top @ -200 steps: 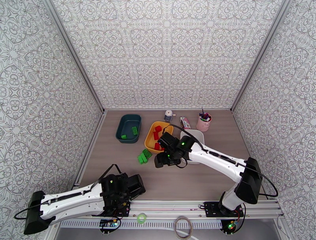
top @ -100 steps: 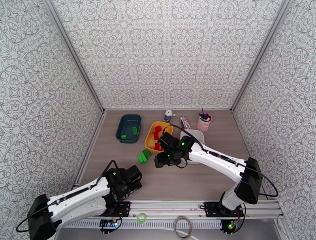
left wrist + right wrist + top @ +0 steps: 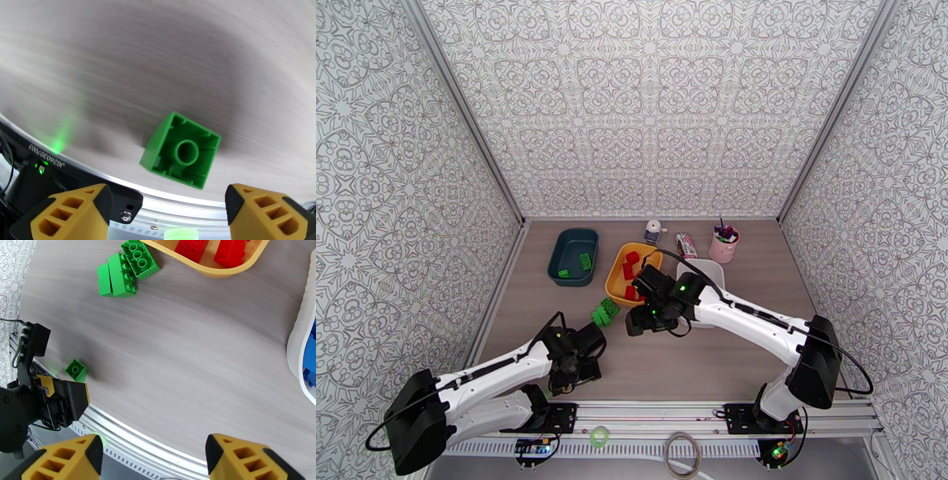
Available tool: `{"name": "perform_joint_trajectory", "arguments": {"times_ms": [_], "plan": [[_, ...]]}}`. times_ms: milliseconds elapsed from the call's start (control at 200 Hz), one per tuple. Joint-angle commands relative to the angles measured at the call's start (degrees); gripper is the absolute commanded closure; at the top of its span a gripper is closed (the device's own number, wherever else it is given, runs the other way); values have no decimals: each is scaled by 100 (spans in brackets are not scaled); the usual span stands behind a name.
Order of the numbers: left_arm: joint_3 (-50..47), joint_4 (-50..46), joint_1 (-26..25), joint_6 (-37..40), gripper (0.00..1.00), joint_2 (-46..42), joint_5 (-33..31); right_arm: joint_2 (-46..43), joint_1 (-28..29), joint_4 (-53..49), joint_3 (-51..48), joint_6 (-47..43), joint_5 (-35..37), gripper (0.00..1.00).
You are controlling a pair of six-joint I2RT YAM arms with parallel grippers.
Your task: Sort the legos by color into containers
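A small green lego lies studs-down on the table near the front rail, just beyond the tips of my left gripper, which is open with nothing between its fingers. The right wrist view shows that same lego beside the left gripper. My right gripper hangs open and empty above bare table. Three green legos lie clustered in front of the yellow container, which holds red legos. The teal container holds green legos. The white container holds a blue lego.
A pink cup of pens and two small items stand along the back edge. The metal rail runs along the near edge, close behind the left gripper. The right arm partly covers the white container.
The left arm has shifted slightly over the table near the front rail. The right arm has not moved.
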Motion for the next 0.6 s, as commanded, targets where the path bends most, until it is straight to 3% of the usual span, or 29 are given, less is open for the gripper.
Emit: {"name": "perform_joint_trajectory", "arguments": {"times_ms": [0,595], "plan": [[108,271,83,567,21,119,139,-141,54,33,-79,64,139,27],[295,501,284,1304,43,950,301,-253,55,-20,-122,152,197,28]]}}
